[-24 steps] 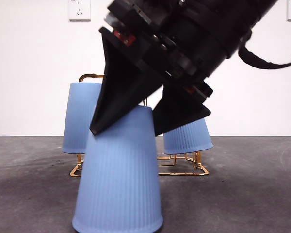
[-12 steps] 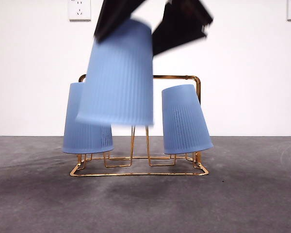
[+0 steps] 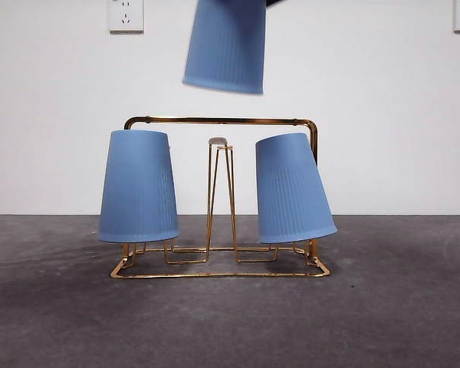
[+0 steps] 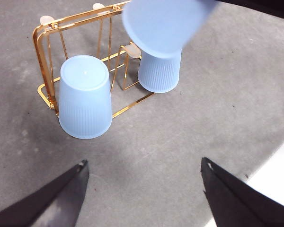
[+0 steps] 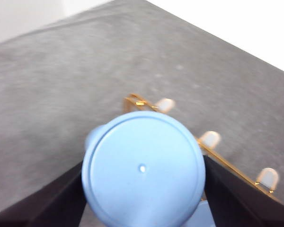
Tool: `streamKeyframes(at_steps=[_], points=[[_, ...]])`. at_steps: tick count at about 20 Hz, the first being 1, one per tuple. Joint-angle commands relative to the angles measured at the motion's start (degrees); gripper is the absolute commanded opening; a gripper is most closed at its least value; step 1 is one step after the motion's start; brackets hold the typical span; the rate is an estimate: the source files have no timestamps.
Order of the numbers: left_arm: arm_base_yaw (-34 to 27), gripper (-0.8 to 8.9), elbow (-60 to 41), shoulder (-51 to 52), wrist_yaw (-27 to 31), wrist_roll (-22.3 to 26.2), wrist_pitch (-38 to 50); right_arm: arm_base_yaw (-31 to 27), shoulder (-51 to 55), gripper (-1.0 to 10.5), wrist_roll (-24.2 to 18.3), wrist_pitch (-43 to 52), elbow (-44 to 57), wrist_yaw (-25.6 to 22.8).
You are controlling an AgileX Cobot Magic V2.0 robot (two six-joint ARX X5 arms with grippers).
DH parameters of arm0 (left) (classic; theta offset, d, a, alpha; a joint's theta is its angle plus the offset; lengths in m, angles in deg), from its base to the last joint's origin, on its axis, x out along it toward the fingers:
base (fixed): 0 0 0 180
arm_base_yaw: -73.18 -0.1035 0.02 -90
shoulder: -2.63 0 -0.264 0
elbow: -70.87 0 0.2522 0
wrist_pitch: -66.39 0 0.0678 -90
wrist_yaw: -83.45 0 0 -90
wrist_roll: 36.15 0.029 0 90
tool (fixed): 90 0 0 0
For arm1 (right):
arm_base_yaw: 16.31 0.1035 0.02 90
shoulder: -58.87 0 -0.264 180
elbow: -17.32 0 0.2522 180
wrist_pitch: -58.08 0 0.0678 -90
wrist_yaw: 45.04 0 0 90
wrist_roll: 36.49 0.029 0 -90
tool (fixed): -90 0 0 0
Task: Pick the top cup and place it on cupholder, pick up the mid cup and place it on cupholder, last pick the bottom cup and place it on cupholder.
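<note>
Cup [image 3: 225, 46] inverted, clamped in right end effector [image 5: 143, 189], held above cupholder [image 3: 218, 120] to clear free middle prong [image 3: 218, 142] | left end effector [image 4: 142, 182] open, idle.

This looks like a robot test room or lab rather than a home. A bare white wall [image 3: 368, 115] stands behind a plain dark grey table [image 3: 399, 314], with only two white wall sockets [image 3: 126, 15] set high on it. Nothing homely is around: just a gold wire rack [image 3: 218, 195] with identical blue cups [image 3: 139, 186] laid out on the table, and black robot claws at the edge of the wrist views
</note>
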Motion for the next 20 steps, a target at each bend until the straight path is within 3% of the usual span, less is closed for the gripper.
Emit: streamKeyframes(at_steps=[1,11,20], points=[[0.4,3.74,0.8,-0.3,-0.2,-0.1,0.5,-0.9,-3.0,2.8,-0.5,1.8,-1.3,1.5],[0.4,3.74,0.8,-0.3,-0.2,-0.1,0.9,-2.9,-14.5,3.1,-1.2,3.8,-1.3,3.0],[0.4,3.74,0.8,-0.3,-0.2,-0.1,1.5,-3.6,-15.8,4.0,-1.5,1.8,-1.3,3.0]])
